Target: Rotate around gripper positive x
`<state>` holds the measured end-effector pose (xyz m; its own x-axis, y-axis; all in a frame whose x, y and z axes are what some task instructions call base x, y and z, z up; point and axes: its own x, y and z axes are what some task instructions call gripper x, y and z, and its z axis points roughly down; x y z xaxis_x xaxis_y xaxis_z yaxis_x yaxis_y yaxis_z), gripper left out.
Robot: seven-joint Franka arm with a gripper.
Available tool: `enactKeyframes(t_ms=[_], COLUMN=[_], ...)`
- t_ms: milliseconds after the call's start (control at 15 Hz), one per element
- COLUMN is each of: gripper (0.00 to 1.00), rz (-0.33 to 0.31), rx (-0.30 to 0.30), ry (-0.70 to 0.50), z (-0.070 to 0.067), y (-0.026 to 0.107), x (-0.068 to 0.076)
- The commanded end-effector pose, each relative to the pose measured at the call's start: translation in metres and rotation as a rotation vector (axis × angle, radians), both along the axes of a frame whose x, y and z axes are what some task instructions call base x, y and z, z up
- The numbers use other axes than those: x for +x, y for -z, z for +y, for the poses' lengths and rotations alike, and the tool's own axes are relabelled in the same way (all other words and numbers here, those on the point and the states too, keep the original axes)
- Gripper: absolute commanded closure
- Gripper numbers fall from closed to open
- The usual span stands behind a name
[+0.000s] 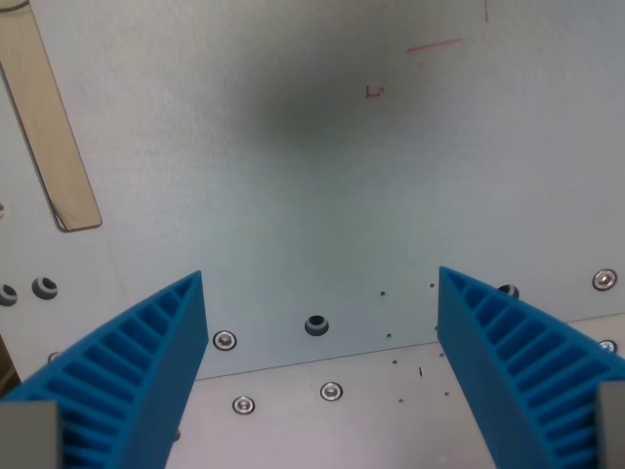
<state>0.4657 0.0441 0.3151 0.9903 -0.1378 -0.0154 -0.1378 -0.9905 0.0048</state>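
Pincer [320,283] with blue ribbed plastic fingers [137,366] spread wide apart, nothing between. Beneath: pale grey metal table [312,195], screws and holes. Tan flat wooden strip [44,117] at 10 o'clock. Red pen marks [430,46] at 1 o'clock.

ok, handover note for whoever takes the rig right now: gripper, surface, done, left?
Gripper: open, blue ribbed fingers spread wide, nothing between them.
Below: pale grey metal plate with screws and holes; a tan wooden strip lies at the wrist view's upper left, red pen marks at upper right.
Done: cannot tell from this frame how far the rotation has gone.
Left: the rotation about gripper positive x; no object to grasp.
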Motion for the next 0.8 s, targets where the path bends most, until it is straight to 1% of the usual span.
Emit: enactKeyframes(t_ms=[67, 800], gripper=[0.00, 0.00], rz=[-0.006, -0.024], rx=[0.012, 0.139], ry=[0.001, 0.002], z=[-0.0001, -0.0001], y=[-0.0021, -0.0021], x=[0.0000, 0.0000])
